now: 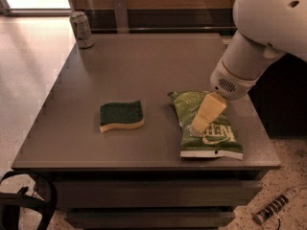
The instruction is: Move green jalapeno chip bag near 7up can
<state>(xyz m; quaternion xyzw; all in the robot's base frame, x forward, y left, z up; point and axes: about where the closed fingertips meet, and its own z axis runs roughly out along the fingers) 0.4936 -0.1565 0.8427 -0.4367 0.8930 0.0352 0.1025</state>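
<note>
The green jalapeno chip bag (204, 128) lies flat on the grey table (144, 71) at the front right, white bottom edge toward the front. The 7up can (82, 29) stands upright at the far left corner of the table, well apart from the bag. My gripper (201, 122), with cream-coloured fingers, reaches down from the white arm at the upper right and its tip is over the middle of the bag, at or just above its surface.
A yellow sponge with a dark green top (121, 115) lies left of the bag near the table's front. A power strip (276, 206) lies on the floor at the lower right. A black chair's curved frame is at the lower left.
</note>
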